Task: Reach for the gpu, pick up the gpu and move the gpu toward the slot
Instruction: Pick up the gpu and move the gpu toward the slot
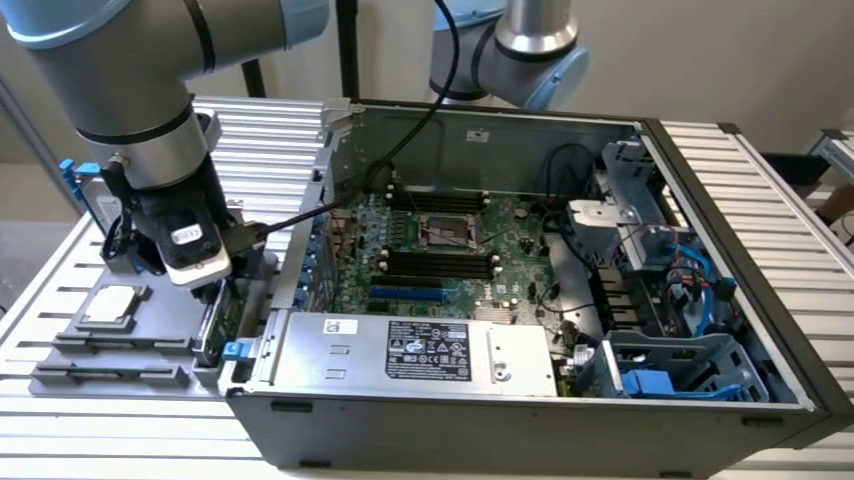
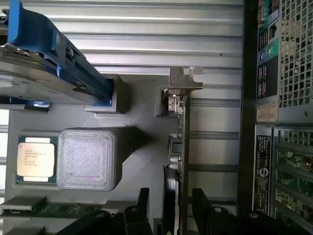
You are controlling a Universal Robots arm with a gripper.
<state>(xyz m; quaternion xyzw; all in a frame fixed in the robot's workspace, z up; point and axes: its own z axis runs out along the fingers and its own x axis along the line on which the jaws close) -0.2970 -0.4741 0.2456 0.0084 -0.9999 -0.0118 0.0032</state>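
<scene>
Gpu (image 2: 179, 147) on edge between spread jaws, gaps either side.

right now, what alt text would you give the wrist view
The gripper has its two dark fingers on either side of the gpu, which stands edge-on in a grey tray. The tray also holds a processor chip and a blue-railed hard drive.

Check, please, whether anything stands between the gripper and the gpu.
Nothing visible does. In the wrist view the gripper is open, its fingers flanking the gpu, which stands edge-on in the grey holder, and nothing else lies in the gap between them.
</scene>
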